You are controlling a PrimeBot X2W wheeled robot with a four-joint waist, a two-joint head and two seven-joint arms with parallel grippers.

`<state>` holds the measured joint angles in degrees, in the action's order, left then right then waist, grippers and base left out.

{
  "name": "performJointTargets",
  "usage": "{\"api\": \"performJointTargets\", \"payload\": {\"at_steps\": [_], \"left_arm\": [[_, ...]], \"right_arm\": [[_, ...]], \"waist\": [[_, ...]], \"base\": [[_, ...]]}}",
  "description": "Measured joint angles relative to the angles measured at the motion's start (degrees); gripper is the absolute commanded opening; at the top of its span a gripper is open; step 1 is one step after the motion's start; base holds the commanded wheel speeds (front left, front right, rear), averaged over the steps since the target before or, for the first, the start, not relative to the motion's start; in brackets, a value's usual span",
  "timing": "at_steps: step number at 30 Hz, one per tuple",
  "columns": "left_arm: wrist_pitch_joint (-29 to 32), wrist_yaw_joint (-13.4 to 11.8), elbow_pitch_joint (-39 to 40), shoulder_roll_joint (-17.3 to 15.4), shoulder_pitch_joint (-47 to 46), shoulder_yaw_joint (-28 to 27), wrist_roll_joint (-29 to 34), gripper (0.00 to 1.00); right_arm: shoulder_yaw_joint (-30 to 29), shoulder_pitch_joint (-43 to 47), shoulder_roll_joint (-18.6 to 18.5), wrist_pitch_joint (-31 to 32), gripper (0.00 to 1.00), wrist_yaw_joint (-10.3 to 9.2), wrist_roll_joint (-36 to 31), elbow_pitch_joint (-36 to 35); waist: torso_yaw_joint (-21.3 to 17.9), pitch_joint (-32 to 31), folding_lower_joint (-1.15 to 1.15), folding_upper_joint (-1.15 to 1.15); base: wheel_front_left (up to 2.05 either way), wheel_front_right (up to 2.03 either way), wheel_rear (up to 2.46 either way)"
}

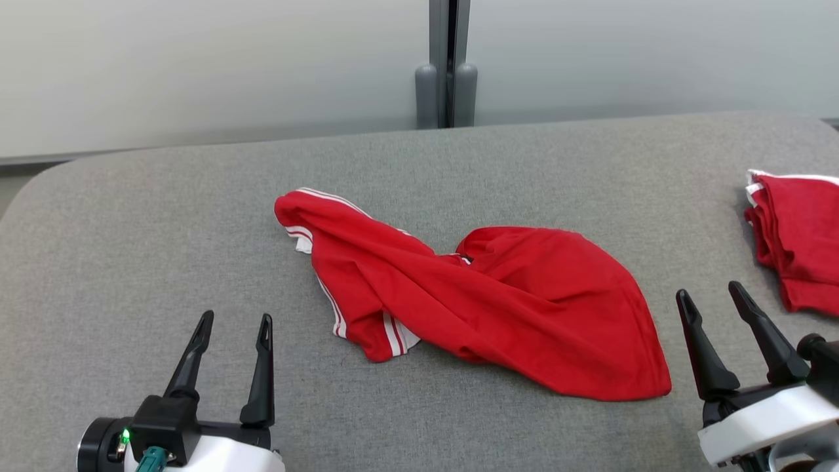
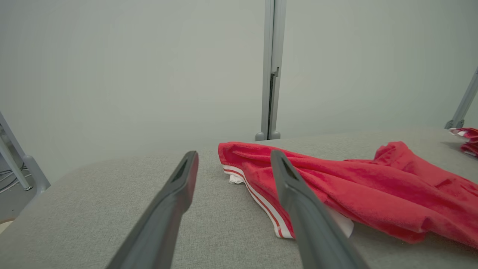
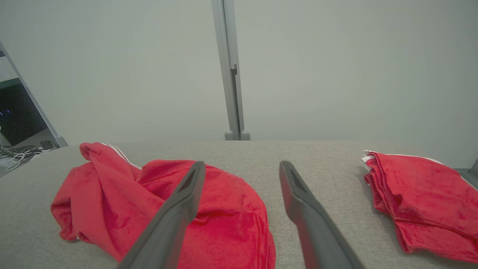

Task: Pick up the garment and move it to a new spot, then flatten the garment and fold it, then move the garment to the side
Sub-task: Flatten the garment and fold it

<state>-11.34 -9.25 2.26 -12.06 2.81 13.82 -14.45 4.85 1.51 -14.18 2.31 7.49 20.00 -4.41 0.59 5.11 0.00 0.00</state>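
A red garment (image 1: 472,301) with white stripes lies crumpled in the middle of the grey padded table (image 1: 131,229). The same garment (image 2: 354,190) spreads to the right in the left wrist view, and it lies low on the left as a red heap (image 3: 149,201) in the right wrist view. My left gripper (image 1: 236,328) stands open near the front left, apart from the cloth, nothing between its fingers. My right gripper (image 1: 711,295) stands open at the front right, just beside the garment's right tip, holding nothing.
A second red garment (image 1: 796,236), folded, lies at the table's right edge; it shows as a folded pile (image 3: 422,201) in the right wrist view. A grey post (image 1: 449,65) rises behind the table against a pale wall.
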Motion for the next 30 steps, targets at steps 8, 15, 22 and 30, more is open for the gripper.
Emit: {"api": "performJointTargets", "payload": {"at_steps": [8,15,22,30], "left_arm": [[1.63,-0.67,1.07,-0.46,1.68,0.20,-0.26,1.00],[2.25,-1.09,1.48,-0.74,1.64,0.38,-0.26,1.00],[2.26,-1.47,1.75,-0.82,1.58,0.53,-0.26,1.00],[3.54,-0.74,0.71,0.07,-1.04,2.92,-0.26,1.00]], "right_arm": [[-0.68,2.02,0.83,1.24,1.00,0.00,-0.43,-1.66],[-0.67,2.02,1.14,1.32,1.00,0.00,-0.49,-2.01],[-0.76,2.02,1.25,1.48,1.00,0.00,-0.48,-2.03],[-0.97,1.68,1.24,1.49,1.00,0.00,0.05,-2.50]], "waist": [[0.27,-2.42,0.00,0.00],[0.27,-1.69,0.00,0.00],[0.31,-1.59,0.00,0.00],[0.40,-0.09,0.00,0.00]], "base": [[0.00,0.00,0.00],[0.00,0.00,0.00],[0.00,0.00,0.00],[0.00,0.00,0.00]]}}
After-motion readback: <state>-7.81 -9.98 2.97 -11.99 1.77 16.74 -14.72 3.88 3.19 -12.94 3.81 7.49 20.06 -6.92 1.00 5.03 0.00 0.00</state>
